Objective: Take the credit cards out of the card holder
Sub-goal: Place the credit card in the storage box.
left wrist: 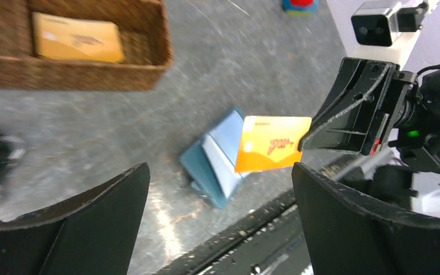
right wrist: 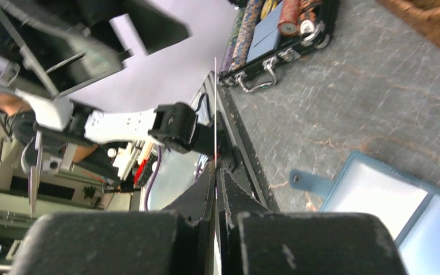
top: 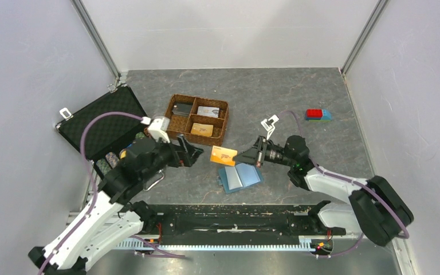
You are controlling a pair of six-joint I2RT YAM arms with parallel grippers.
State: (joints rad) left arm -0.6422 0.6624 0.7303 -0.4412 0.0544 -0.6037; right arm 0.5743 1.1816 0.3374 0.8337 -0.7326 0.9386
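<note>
Grey tabletop (top: 321, 86), centre frame: your right gripper (top: 240, 156) pinches the orange card (top: 223, 155); pass it level into the spread left gripper (top: 193, 153).

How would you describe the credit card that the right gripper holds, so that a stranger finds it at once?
Start at the brown wicker tray mid-table. Nearer the arms lies the open blue card holder; just beyond it the right gripper pinches an orange credit card by one edge. The similar orange card lies inside the tray instead.
</note>
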